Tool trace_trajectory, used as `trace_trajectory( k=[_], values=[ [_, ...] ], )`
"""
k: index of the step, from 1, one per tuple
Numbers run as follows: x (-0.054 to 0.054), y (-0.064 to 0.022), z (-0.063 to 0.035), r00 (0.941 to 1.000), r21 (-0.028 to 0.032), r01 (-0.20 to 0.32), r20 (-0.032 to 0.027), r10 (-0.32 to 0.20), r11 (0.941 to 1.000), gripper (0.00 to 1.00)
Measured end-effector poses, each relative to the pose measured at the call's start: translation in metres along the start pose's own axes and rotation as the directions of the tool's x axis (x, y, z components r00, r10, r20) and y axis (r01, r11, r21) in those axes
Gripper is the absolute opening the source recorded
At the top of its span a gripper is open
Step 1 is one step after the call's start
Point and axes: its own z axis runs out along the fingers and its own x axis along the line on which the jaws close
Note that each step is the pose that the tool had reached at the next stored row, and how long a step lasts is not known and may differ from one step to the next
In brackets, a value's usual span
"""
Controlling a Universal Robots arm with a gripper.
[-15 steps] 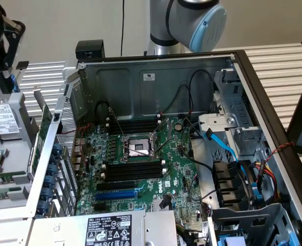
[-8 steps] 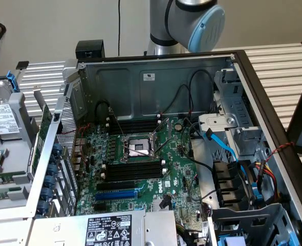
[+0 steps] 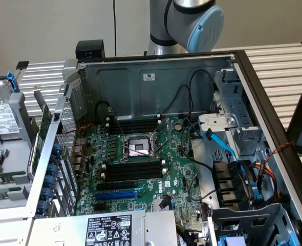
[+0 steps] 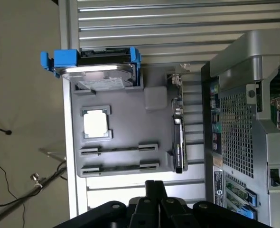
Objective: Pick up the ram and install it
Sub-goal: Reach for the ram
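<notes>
Two ram (image 4: 178,137) sticks stand on their long edges in holders at the end of the grey parts tray (image 4: 130,123), next to the processor chip. In the exterior view the ram (image 3: 43,132) sticks are green strips at the left edge, below the processor chip. My gripper (image 4: 154,186) hangs above the slatted table beside the tray, a short way from the ram, with its black fingers shut together on nothing. Black memory slots (image 3: 134,171) with white end clips lie on the motherboard on both sides of the processor socket (image 3: 138,148).
The tray also carries a hard drive (image 4: 97,76) in a blue bracket and a square processor chip (image 4: 96,122). A blue expansion slot (image 3: 115,195) lies beside the nearer memory slots. Cables, a drive cage (image 3: 243,184) and the power supply (image 3: 110,228) crowd the open case.
</notes>
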Motion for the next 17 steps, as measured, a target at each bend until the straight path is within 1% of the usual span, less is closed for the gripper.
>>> trace_trajectory(
  k=[5,9,11,12,17],
  values=[
    [0.0,0.0008,0.0001,1.0,0.0003,0.0,-0.0003,0.0,1.0,0.1],
    [0.003,0.0102,0.0003,1.0,0.0041,0.006,0.0002,-0.006,1.0,0.1],
    [0.006,0.0139,0.0005,1.0,0.0064,0.009,0.0003,-0.009,0.9999,0.1],
    [0.008,0.0147,0.0005,0.9999,0.0065,0.011,0.0003,-0.011,0.9999,0.1],
    [0.019,0.0147,0.0004,0.9998,0.0066,0.019,0.0,-0.019,0.9998,0.1]
  ],
)
